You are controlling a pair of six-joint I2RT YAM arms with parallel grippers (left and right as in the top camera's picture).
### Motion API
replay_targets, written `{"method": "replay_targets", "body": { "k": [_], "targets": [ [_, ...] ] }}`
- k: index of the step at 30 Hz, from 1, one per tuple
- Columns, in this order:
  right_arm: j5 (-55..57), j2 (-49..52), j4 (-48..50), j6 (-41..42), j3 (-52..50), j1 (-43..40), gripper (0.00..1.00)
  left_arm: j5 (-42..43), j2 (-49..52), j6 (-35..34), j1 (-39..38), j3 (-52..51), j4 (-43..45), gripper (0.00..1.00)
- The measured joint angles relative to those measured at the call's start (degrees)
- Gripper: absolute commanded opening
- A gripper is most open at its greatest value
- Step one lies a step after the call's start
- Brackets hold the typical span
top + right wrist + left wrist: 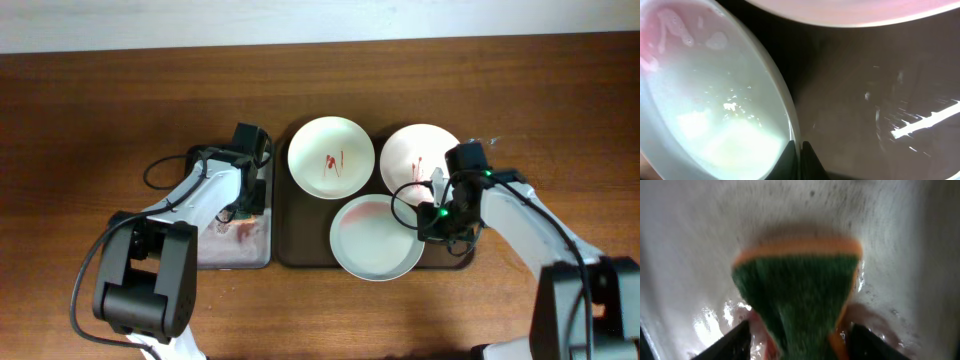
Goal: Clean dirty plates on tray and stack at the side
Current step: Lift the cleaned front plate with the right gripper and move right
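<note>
The right gripper (pixel 800 161) pinches the right rim of the shallow pale green round plate (pixel 715 110), its dark fingers pressed together on the edge. That plate, carrying a faint pink soapy film, lies at the front of the large dark brown rectangular tray (pixel 850 95). The pale pink round plate (pixel 420 158) and the white round plate (pixel 331 158), both red-smeared, lie behind it on the same tray. The left gripper (pixel 800 337) opens around a green sponge with an orange layer (pixel 797 295) inside the wet smaller grey-bottomed tray (pixel 685 240), just left of the brown one on the brown wooden table (pixel 90 100)
</note>
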Motion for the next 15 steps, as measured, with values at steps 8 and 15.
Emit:
{"method": "replay_targets", "body": {
  "k": [8,15],
  "targets": [
    [6.9,-8.2,-1.1,0.1,0.0,0.0,0.04,4.2,0.0,0.6,0.0,0.2,-6.3,0.00],
    [19.6,-12.7,-1.2,1.6,0.2,7.6,0.04,4.8,0.0,0.8,0.0,0.2,-7.1,0.39]
  ]
}}
